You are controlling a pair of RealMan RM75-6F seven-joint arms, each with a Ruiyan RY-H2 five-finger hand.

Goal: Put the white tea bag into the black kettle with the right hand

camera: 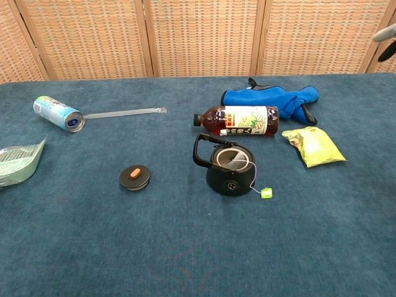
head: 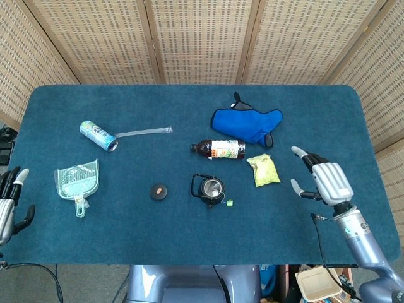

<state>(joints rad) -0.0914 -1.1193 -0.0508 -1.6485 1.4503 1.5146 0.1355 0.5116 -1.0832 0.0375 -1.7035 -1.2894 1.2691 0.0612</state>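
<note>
The black kettle (head: 209,188) (camera: 229,171) stands lidless mid-table. The white tea bag (camera: 236,161) lies inside it, its string draped over the rim to a green tag (camera: 266,193) (head: 230,202) on the cloth. My right hand (head: 325,182) hovers far to the kettle's right near the table's right side, fingers spread, holding nothing; in the chest view only a fingertip (camera: 385,33) shows at the top right edge. My left hand (head: 7,205) sits off the table's left front edge, fingers loosely apart and empty.
The kettle's lid (head: 159,190) (camera: 135,176) lies left of it. Behind the kettle are a lying brown bottle (head: 218,149), a blue mitt (head: 246,124) and a yellow packet (head: 263,170). At the left lie a can (head: 98,136), a clear stick (head: 144,132) and a clear dustpan (head: 77,177).
</note>
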